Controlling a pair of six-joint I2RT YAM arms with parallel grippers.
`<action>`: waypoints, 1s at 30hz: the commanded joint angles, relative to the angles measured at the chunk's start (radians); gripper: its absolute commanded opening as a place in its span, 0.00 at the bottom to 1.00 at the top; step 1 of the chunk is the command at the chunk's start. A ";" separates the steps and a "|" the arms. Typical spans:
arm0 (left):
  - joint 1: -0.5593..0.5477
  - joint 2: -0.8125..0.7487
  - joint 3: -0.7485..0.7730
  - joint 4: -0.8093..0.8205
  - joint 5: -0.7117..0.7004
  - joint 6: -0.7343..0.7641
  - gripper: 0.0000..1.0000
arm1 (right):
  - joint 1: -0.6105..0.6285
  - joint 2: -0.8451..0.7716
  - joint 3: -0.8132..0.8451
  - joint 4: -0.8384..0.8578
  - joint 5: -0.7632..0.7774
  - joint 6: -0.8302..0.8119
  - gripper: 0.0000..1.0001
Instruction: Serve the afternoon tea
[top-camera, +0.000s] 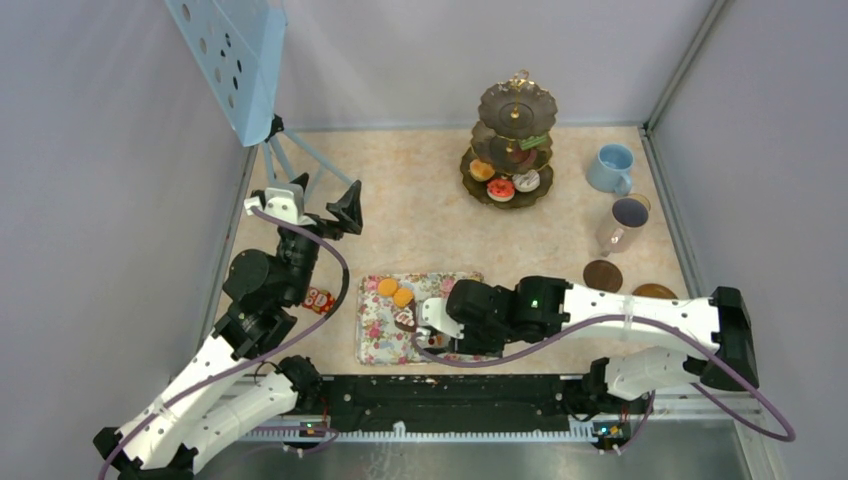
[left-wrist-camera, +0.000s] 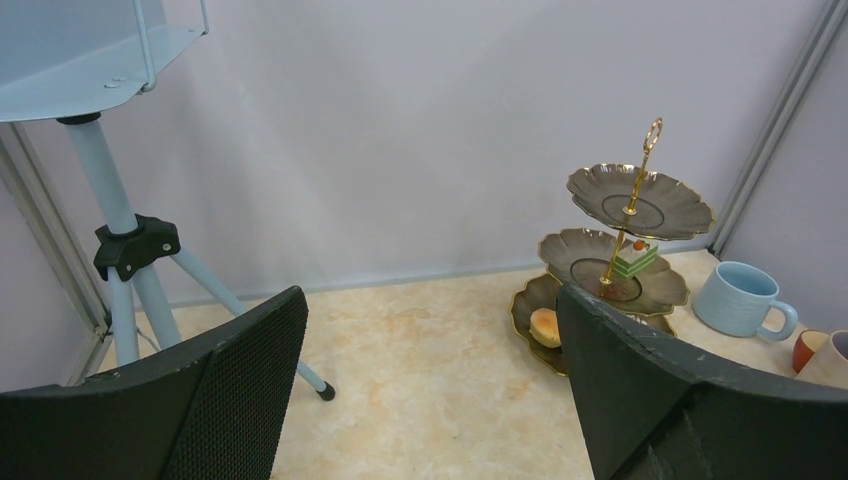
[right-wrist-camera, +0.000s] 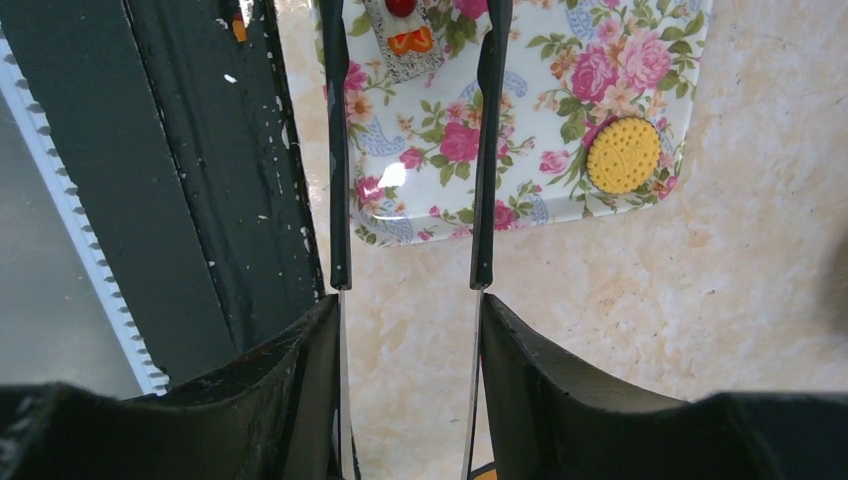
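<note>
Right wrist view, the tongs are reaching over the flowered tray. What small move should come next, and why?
Probably squeeze the right gripper a little, so the tongs close on the cake slice. That slice lies on the tray between the two tong arms, which stand apart. This view cuts off their tips, so their height over the slice cannot be judged.

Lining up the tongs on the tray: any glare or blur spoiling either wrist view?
Right wrist: one small glare spot on the floral tray, a blurred dark smudge at the right edge; tongs sharp. Left wrist: evenly lit, stand crisp.
</note>
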 joint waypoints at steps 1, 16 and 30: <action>0.003 0.000 0.004 0.035 0.004 0.002 0.99 | 0.021 0.020 0.007 0.021 0.016 -0.021 0.48; 0.004 -0.004 0.003 0.034 0.019 -0.008 0.99 | 0.035 0.071 -0.007 0.046 0.048 -0.021 0.42; 0.003 0.003 0.004 0.032 0.022 -0.010 0.99 | 0.054 0.078 -0.016 0.049 0.059 -0.018 0.35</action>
